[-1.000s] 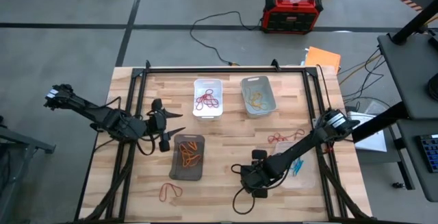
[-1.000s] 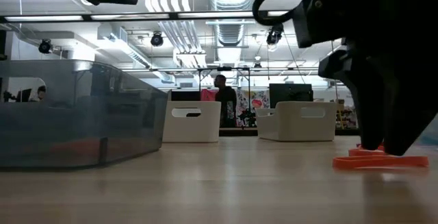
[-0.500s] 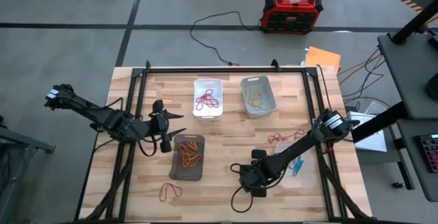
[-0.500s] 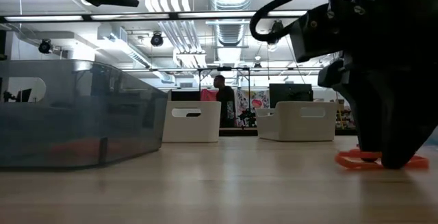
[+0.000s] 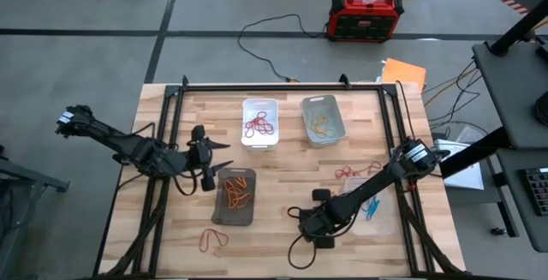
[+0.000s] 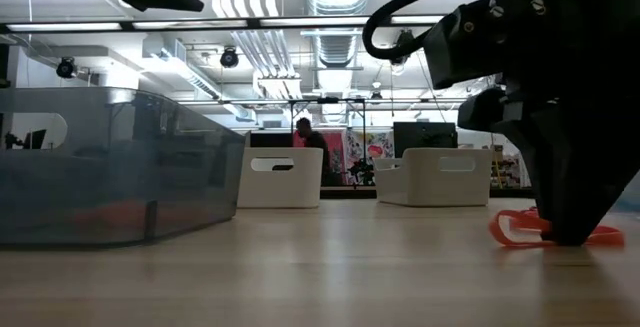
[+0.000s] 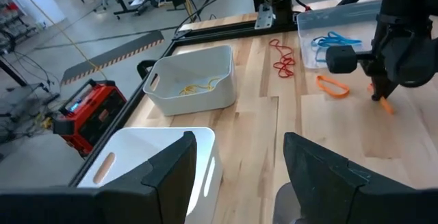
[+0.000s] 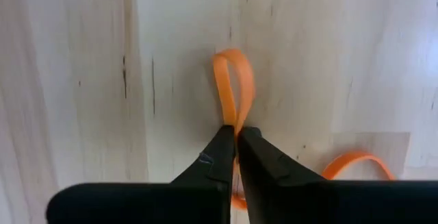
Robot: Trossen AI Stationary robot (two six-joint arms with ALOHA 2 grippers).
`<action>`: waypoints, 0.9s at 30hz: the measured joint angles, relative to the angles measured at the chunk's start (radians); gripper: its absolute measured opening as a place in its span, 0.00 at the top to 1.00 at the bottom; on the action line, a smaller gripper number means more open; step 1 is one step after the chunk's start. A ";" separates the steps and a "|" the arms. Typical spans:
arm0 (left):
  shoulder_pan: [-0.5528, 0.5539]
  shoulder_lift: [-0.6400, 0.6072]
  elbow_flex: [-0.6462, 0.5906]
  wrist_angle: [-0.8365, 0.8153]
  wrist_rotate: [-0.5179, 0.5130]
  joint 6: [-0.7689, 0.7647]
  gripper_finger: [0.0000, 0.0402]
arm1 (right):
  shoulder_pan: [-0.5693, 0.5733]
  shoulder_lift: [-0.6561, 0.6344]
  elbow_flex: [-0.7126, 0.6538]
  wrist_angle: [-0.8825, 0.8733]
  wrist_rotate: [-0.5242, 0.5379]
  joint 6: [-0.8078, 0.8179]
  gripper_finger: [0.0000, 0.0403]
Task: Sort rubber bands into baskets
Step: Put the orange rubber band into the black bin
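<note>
Near the table's (image 5: 282, 173) front edge, the right gripper (image 8: 236, 142) pinches an orange rubber band (image 8: 233, 87) flat on the wood; so thin a hold may slip on lifting. Farther back by the dark basket (image 5: 235, 196), the left gripper (image 5: 218, 156) hovers spread wide.

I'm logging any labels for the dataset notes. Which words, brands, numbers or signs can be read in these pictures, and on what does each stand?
None can be read.
Red-black box on the floor: a small lit display on its top, too small to read.
Posters in the room behind the table: colourful, too blurred to read.
White basket, light grey basket: no markings show.
</note>
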 joint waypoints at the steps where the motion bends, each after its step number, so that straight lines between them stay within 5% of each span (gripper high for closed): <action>1: 0.000 0.002 0.000 0.001 0.001 -0.012 0.49 | 0.000 0.000 0.005 -0.003 0.000 -0.010 0.97; 9: -0.001 0.017 0.000 0.022 0.116 -0.061 0.49 | -0.021 -0.050 0.063 0.007 0.131 -0.090 0.98; 20: -0.037 0.118 0.001 0.083 0.133 -0.077 0.49 | -0.136 -0.059 0.170 0.055 0.279 -0.333 0.98; 27: -0.049 0.165 0.001 0.113 0.132 -0.077 0.49 | -0.214 -0.061 0.211 0.262 0.323 -0.534 0.98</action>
